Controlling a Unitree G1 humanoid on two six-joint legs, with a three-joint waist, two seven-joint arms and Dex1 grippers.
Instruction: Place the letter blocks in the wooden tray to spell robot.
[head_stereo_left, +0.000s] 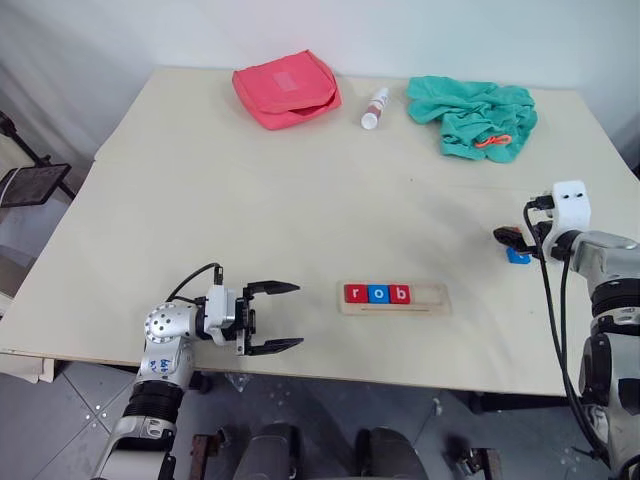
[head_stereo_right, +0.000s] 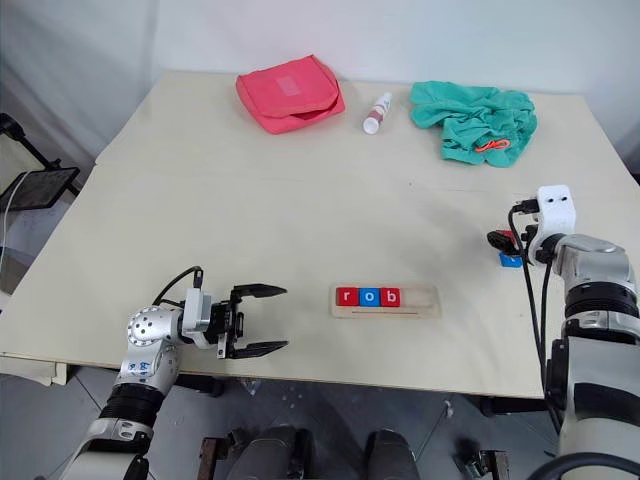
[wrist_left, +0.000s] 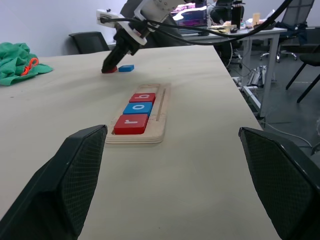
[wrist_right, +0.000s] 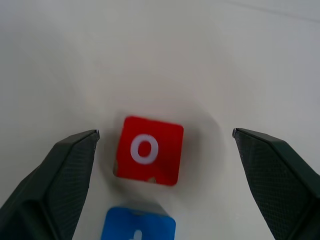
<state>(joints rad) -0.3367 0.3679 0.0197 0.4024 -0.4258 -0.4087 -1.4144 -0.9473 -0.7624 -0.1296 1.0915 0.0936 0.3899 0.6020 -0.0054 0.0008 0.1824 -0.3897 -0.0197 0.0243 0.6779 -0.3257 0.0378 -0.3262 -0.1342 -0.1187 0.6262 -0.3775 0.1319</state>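
Spread wide, the left hand (head_stereo_left: 285, 317) is hovering level over the near edge of the bench (head_stereo_left: 250, 200), its two black fingers pointing toward the wooden tray (head_stereo_left: 395, 299) lying just beside it. In the head views the tray is holding three letter blocks in a row — a red r (head_stereo_left: 356, 294), a blue o (head_stereo_left: 378, 294) and a red b (head_stereo_left: 400, 294) — with its right end standing bare. At the bench's right edge the right hand (head_stereo_left: 508, 238) is reaching down over a red block (head_stereo_left: 518, 256). Far back, a red pouch (head_stereo_left: 286, 88), a small white bottle (head_stereo_left: 375, 108) and a green cloth (head_stereo_left: 474, 117) are lying in a line. The left wrist view is showing the tray lengthwise between the parted fingers, r nearest, with the right hand beyond it tipping onto a red block beside the blue one. The right wrist view is looking down between widely parted fingers (wrist_right: 57, 175) at a red o block (wrist_right: 149, 150) lying flat — not gripped — with the blue block (wrist_right: 138, 225) just beside it.
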